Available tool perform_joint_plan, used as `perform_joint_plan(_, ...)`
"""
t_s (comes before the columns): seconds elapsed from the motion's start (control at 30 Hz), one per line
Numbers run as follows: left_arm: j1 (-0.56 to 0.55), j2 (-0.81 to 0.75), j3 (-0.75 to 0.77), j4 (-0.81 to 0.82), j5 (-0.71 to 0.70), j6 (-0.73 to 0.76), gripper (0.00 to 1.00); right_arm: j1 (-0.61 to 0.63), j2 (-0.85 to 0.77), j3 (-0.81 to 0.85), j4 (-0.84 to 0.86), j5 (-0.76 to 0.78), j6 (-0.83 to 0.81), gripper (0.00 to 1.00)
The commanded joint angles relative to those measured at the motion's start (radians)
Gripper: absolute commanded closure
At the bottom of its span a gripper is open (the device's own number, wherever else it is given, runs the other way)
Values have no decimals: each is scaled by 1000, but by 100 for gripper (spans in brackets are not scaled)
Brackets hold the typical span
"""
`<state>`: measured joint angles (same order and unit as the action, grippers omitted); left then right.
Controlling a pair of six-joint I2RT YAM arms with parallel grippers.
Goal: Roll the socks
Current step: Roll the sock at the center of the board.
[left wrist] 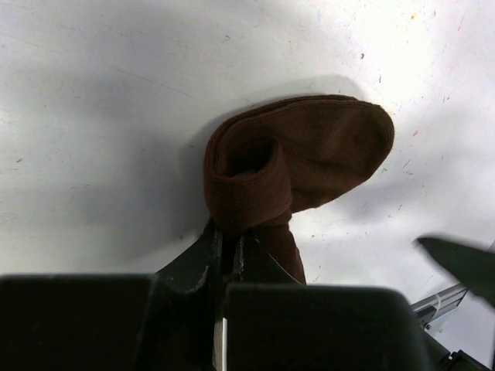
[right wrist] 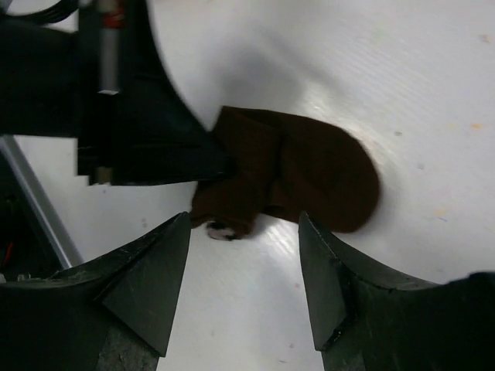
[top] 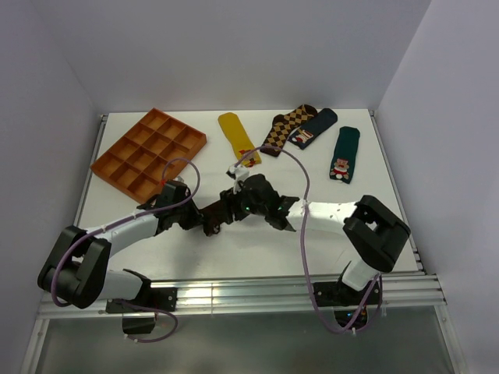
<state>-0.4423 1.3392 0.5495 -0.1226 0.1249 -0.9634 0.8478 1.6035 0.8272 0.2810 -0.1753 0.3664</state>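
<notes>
Sock (left wrist: 309,154) lies on table (left wrist: 116,116) between left gripper (left wrist: 226,255) and right gripper (right wrist: 244,259).

The left arm (top: 129,226) and right arm (top: 331,212) wear white shells between blocky black joints. Purple cables (top: 302,249) loop alongside; fingers (right wrist: 155,278) are black wedges.

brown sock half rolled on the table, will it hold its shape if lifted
Probably floppy: the brown sock lies in soft folds, so its loose curl would likely unroll. Likely light, since the shut left end effector holds it by one pinched edge.
</notes>
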Motion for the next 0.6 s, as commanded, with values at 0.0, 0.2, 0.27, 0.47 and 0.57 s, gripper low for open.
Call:
perform_joint_plan(0.0, 4, 29, -17, -48, -51, 25, 100, 62, 25, 39, 3, 80, -73, 34)
perform_joint_plan(0.2, 4, 28, -23, -38, -45, 18, 100, 106, 111, 87, 6, 114, 2, 32)
perform_joint_plan(0.27, 4, 29, -28, -34, -42, 17, 100, 108, 125, 95, 7, 125, 23, 31)
perform_joint_plan(0.47, 4, 37, -34, -19, -33, 11, 100, 120, 176, 125, 18, 85, 42, 30)
perform_joint_plan(0.57, 4, 35, -40, -9, -28, 5, 100, 132, 194, 144, 4, 74, 45, 30)
